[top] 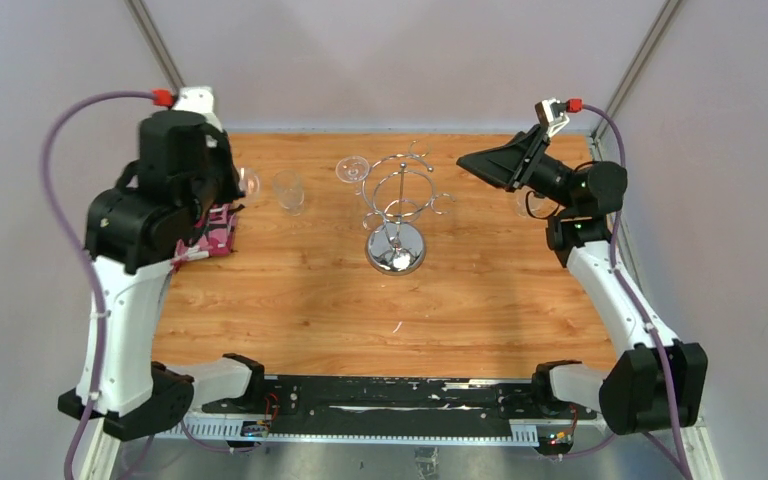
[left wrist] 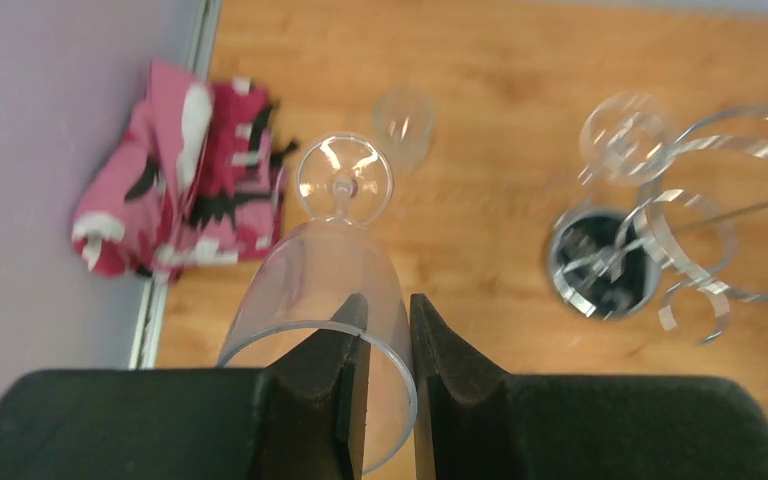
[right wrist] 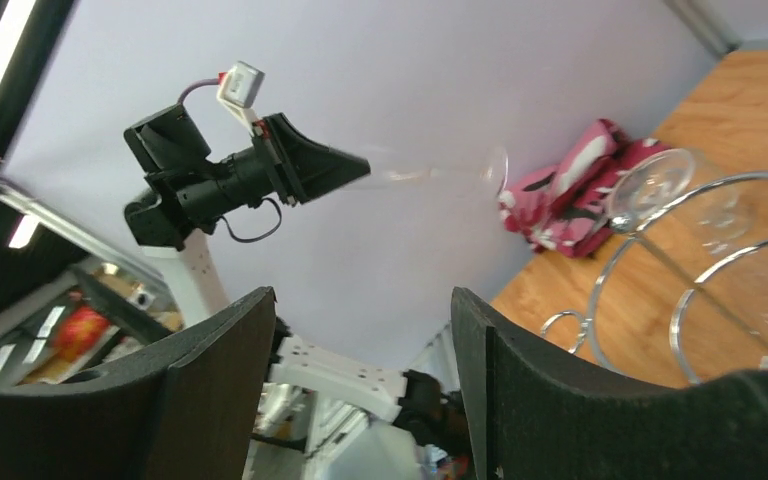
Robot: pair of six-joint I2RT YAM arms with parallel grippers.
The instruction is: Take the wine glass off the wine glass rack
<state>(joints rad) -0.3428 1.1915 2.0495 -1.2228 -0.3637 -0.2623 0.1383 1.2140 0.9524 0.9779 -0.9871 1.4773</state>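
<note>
A wine glass (left wrist: 325, 270) is gripped by the left hand (left wrist: 388, 312). The right hand (right wrist: 360, 300) is held open near the rack (top: 396, 248).

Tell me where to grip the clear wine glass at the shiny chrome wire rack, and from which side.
Probably its bowl, from the far-left outer side: the clear wine glass sits outside the shiny chrome wire rack's rings there, so the wires hinder other approaches. The right gripper is open and free.

Wine glass rack (top: 397, 215) at centre, glass (top: 288, 190) left of it, cloth (top: 215, 235) farther left
</note>
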